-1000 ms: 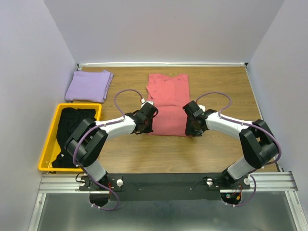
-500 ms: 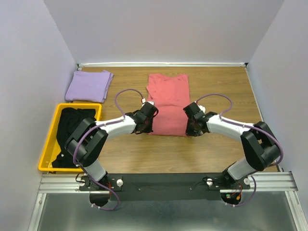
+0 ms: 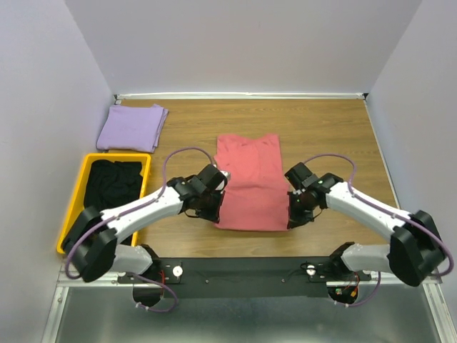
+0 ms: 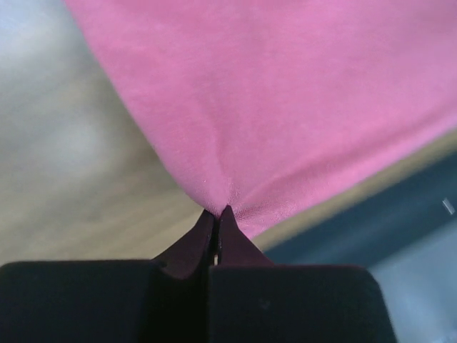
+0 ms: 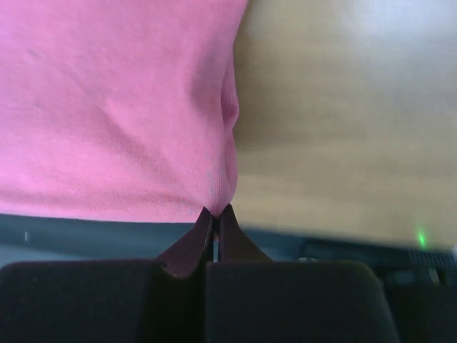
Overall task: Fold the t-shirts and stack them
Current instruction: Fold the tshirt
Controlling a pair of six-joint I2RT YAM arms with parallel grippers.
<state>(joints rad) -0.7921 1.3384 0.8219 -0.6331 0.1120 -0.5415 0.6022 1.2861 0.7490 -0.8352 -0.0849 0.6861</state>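
The salmon-pink t-shirt (image 3: 248,181) lies stretched lengthwise in the middle of the table. My left gripper (image 3: 215,216) is shut on its near left corner, seen pinched in the left wrist view (image 4: 218,212). My right gripper (image 3: 293,220) is shut on its near right corner, seen in the right wrist view (image 5: 216,211). Both corners sit close to the table's front edge. The pink cloth fills part of both wrist views (image 4: 285,107) (image 5: 114,107). The lavender-purple t-shirt (image 3: 131,126) lies folded at the far left. Black t-shirts (image 3: 108,193) lie bunched in the yellow bin.
The yellow plastic bin (image 3: 73,207) stands at the left edge of the table. White walls close in the table at the back and sides. The black rail (image 3: 243,271) with the arm bases runs along the front edge.
Both grippers have pulled back toward the front edge, dragging the pink shirt's near hem with them. The shirt has slid nearer.
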